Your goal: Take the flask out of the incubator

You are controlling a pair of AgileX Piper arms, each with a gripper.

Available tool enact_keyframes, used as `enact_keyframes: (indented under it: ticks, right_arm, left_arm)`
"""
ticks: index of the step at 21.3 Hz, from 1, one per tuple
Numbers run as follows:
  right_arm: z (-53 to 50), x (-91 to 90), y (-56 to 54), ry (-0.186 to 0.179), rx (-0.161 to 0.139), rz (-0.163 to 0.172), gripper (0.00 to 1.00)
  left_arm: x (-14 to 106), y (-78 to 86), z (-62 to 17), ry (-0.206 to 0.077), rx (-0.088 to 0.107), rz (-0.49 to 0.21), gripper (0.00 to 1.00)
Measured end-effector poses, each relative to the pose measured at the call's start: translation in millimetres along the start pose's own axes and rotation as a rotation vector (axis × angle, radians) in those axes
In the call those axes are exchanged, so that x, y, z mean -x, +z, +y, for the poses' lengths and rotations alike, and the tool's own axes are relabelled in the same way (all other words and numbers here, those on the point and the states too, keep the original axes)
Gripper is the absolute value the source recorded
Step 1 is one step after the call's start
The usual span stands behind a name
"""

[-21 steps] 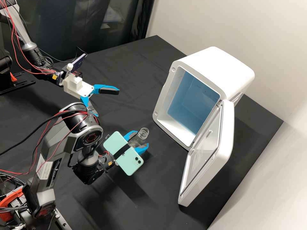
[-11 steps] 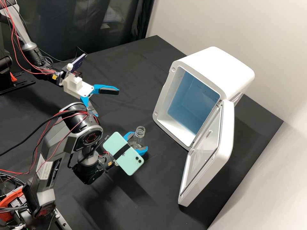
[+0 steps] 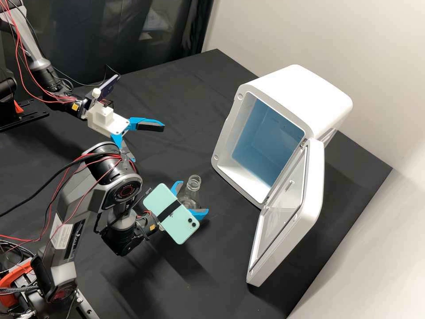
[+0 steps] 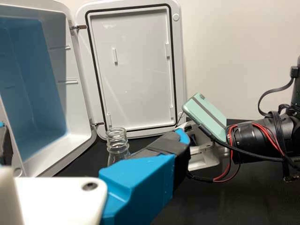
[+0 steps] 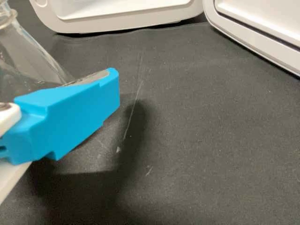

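High view: the flask [image 3: 193, 183], clear glass and uncapped, stood upright on the black counter [image 3: 186, 97], outside the incubator [image 3: 305, 95] and just in front of its open mouth. The right gripper [image 3: 191, 198] was low on the counter with its blue fingers [image 3: 177, 186] spread to either side of the flask's body, released rather than clamped. In the right wrist view one finger pad lay close against the glass; could not tell whether it touched. A mint-green phone [image 3: 170, 214] was strapped on that arm's wrist.

The left gripper [image 3: 146, 141] hung above the counter, behind the right arm and well apart from the flask. Its fingers were splayed wide and held nothing. In the left wrist view the flask sat between the incubator's front rim and the right gripper.

The incubator was a white box with a pale blue lining, tipped so its opening faced the arms. Its door [image 3: 287, 208] was swung fully open on the hinge, its lower corner resting on the counter. No contents seen in the chamber.
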Motion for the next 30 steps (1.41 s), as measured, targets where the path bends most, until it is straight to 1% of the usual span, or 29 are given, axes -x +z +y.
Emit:
enact_keyframes:
  ticks: [2,3,5,7,10,11,12,13,15,17,18,19,20,21,22,23,24,25,26,27,29,30]
  right_arm:
    - [-0.3,2.1,-0.2,-0.002,0.000,-0.003,1.00]
    - [0.6,3.2,-1.5,0.000,-0.001,0.000,1.00]
    - [1.4,7.4,-4.7,0.002,0.004,0.013,1.00]
    - [1.9,11.9,-9.6,-0.005,0.007,0.038,1.00]
    - [1.1,23.8,-17.6,-0.023,0.004,0.078,1.00]
    - [1.2,27.0,-19.6,-0.024,0.005,0.088,1.00]
    - [0.0,33.1,-24.8,-0.026,0.003,0.110,1.00]
    - [-1.2,36.5,-27.8,-0.030,-0.001,0.123,1.00]
    - [-7.3,45.4,-35.4,-0.047,0.004,0.153,1.00]
    - [-12.9,55.0,-42.6,-0.040,0.002,0.170,1.00]
    - [-14.8,58.9,-47.6,-0.025,0.001,0.177,1.00]
    - [-14.3,62.7,-54.0,0.016,0.005,0.185,1.00]
    - [-13.2,65.8,-59.3,0.058,-0.007,0.190,1.00]
    - [-14.4,69.1,-65.4,0.082,-0.019,0.203,1.00]
    - [-13.7,72.2,-69.8,0.106,-0.041,0.213,1.00]
    - [-12.5,74.1,-72.4,0.115,-0.048,0.227,1.00]
    - [-10.4,75.7,-74.0,0.125,-0.066,0.240,1.00]
    - [-6.8,77.3,-75.1,0.137,-0.094,0.254,1.00]
    - [-5.4,78.0,-75.5,0.143,-0.103,0.260,1.00]
    - [-1.8,79.6,-76.1,0.162,-0.119,0.266,1.00]
    - [0.7,81.2,-77.2,0.179,-0.127,0.273,1.00]
    - [1.3,81.5,-77.2,0.182,-0.127,0.274,1.00]
  left_arm:
    - [0.6,0.2,1.1,0.003,0.000,-0.001,1.00]
    - [0.8,-0.2,1.9,0.008,0.000,0.001,1.00]
    - [1.1,-0.3,1.5,0.006,0.000,0.001,1.00]
    - [1.3,-0.3,1.2,0.005,0.000,0.001,1.00]
    - [2.3,-1.5,0.2,0.002,-0.021,0.012,1.00]
    - [2.3,-1.5,0.2,0.003,-0.020,0.017,1.00]
    - [2.3,-2.6,0.4,0.005,-0.026,0.029,1.00]
    - [2.3,-3.6,0.5,0.007,-0.025,0.040,1.00]
    - [2.4,-4.0,0.8,0.009,-0.031,0.050,1.00]
    - [2.4,-4.2,2.3,0.028,-0.030,0.057,1.00]
    - [2.5,-4.1,3.9,0.045,-0.025,0.060,1.00]
    - [2.6,-3.4,5.6,0.066,-0.022,0.060,1.00]
    - [3.8,-3.0,5.7,0.078,-0.022,0.058,1.00]
    - [5.4,-2.9,6.8,0.103,-0.023,0.055,1.00]
    - [7.2,-2.9,6.5,0.120,-0.024,0.053,1.00]
    - [8.0,-3.1,7.2,0.134,-0.017,0.053,1.00]
    - [8.9,-3.0,8.1,0.149,-0.017,0.052,1.00]
    - [9.4,-3.0,8.7,0.159,-0.015,0.052,1.00]
    - [9.4,-3.0,8.9,0.162,-0.012,0.051,1.00]
    - [9.6,-2.5,10.0,0.175,-0.008,0.051,1.00]
    - [9.8,-0.9,10.4,0.186,0.008,0.065,1.00]
    - [9.8,0.4,10.1,0.186,0.012,0.067,1.00]
